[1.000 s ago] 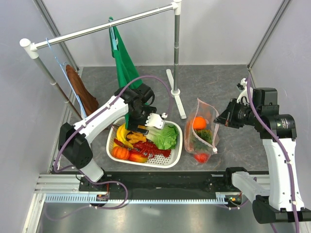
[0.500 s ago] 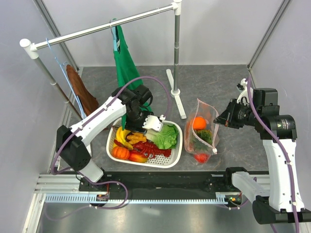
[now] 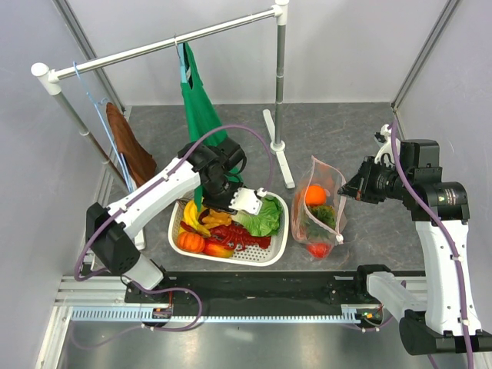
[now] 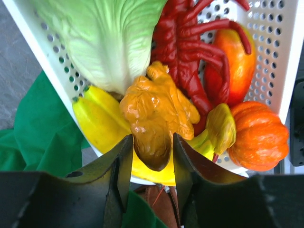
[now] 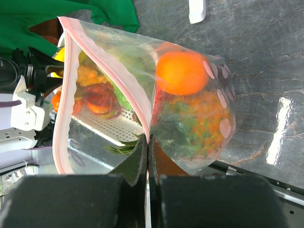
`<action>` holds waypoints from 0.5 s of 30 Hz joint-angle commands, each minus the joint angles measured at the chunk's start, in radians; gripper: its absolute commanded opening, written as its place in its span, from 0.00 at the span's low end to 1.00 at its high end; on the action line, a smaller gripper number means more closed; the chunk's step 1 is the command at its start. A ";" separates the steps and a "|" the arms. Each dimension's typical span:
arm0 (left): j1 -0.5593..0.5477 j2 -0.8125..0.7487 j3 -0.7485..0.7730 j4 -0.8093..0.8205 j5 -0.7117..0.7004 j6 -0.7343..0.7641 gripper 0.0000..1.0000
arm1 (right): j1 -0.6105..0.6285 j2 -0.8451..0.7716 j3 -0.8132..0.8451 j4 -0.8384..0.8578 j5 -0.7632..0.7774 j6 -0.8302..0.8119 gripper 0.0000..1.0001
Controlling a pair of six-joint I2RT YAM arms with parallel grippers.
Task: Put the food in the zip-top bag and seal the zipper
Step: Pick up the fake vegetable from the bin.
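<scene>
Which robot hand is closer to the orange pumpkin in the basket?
Left. The left gripper is over the basket, its fingers either side of a golden-brown food near the pumpkin. The right gripper is off at the bag, pinching its pink strip.

Shows a white perforated basket [image 4: 285,47], pale green lettuce [image 4: 104,38], dark red lobster [image 4: 190,61], orange pumpkin [image 4: 261,135], yellow banana [image 4: 97,121], amber-brown piece [image 4: 156,114]. Shows a clear bag [image 5: 85,142], its zipper [image 5: 111,78] pale pink, an orange fruit [image 5: 183,71], mottled grey table [image 5: 266,47].

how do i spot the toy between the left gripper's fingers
Look in the white basket left of the clear bag. Beside the green lettuce and red lobster lies a golden-brown toy, the only lumpy, glazed one.
</scene>
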 commanded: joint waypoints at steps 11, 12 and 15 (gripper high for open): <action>-0.208 -0.126 0.208 -0.152 0.145 -0.238 0.02 | -0.002 -0.012 -0.013 0.034 -0.019 -0.001 0.00; -0.232 -0.124 0.238 -0.176 0.158 -0.249 0.02 | 0.000 -0.014 -0.018 0.035 -0.023 -0.001 0.00; -0.271 -0.104 0.365 -0.204 0.215 -0.298 0.02 | -0.002 -0.019 -0.025 0.035 -0.025 -0.001 0.00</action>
